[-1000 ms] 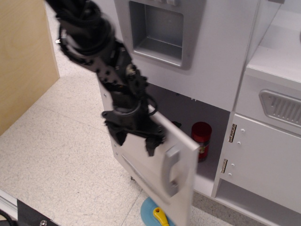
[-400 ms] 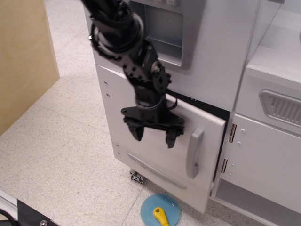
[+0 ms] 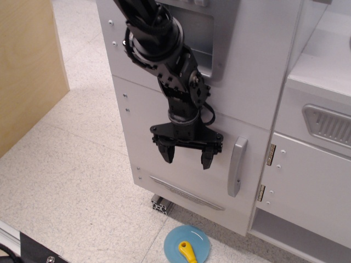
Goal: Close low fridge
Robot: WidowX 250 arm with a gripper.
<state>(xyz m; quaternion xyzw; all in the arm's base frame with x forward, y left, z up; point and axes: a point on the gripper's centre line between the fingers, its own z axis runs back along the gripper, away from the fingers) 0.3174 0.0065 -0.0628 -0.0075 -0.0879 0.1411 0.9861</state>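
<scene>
The low fridge door is a large white panel with a vertical light-grey loop handle at its right side and a grey strip along the bottom. The door lies flush with the cabinet front, with no gap showing. My black gripper is open and empty, fingers pointing down, right in front of the door's middle, just left of the handle. Whether the fingers touch the door cannot be told.
A white panel with a grey recessed dispenser is above. A white cabinet with a grey vent panel stands to the right. A blue plate with a yellow toy lies on the floor below. A wooden board stands left.
The door swung from wide open to flush shut, hiding the red can inside. My gripper moved right and toward the cabinet with the door.
</scene>
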